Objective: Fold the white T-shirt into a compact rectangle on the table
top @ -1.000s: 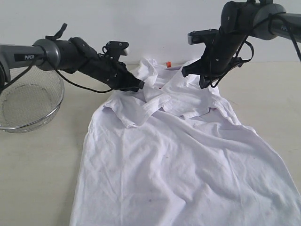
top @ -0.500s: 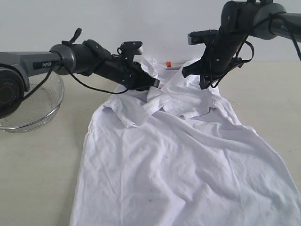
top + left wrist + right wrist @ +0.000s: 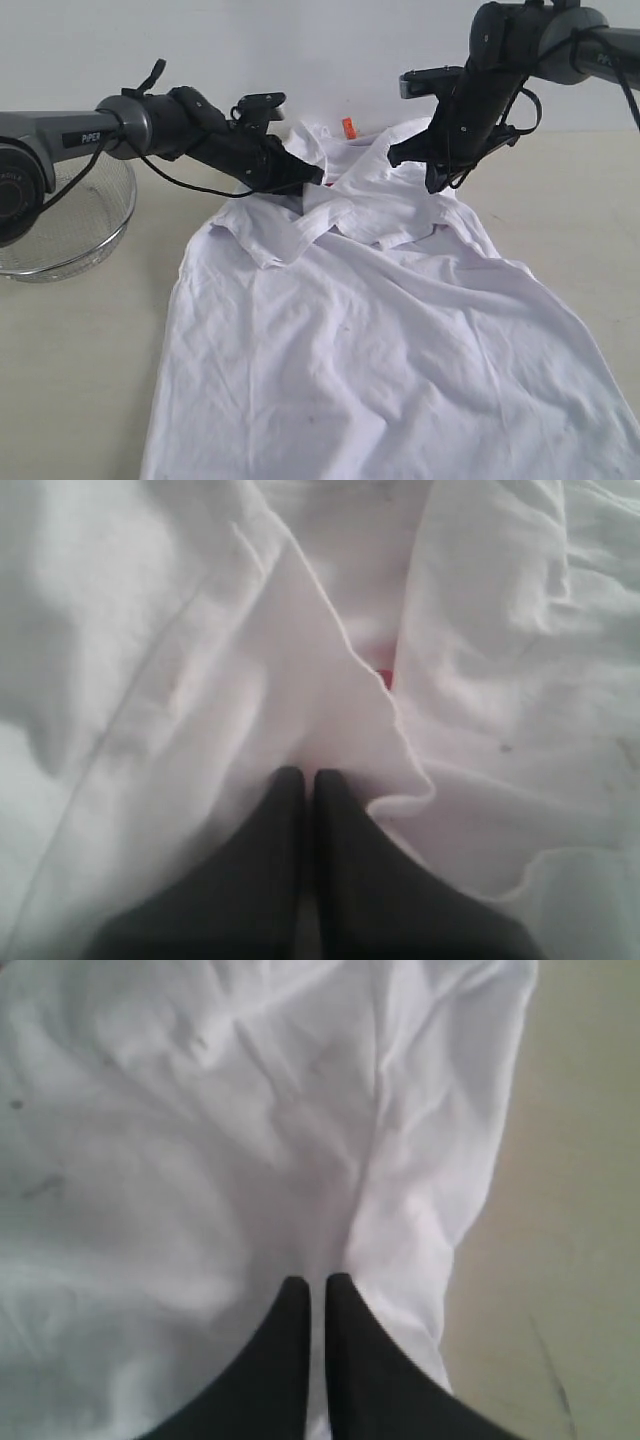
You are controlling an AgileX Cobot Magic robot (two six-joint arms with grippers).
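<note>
The left gripper is pinched tight on one shoulder of the white T-shirt, which lies spread on the table from far edge to near edge. The right gripper is shut on nothing, just above the other shoulder. Once both grip the shirt, they should probably travel level and together, so the fold lands straight.

T-shirt spread on table, basket on table left of its collar end

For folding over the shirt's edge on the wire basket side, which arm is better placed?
Left, probably. The left gripper is shut on the white T-shirt near the collar, on the basket side; the right gripper is shut and empty over the opposite shoulder.
</note>
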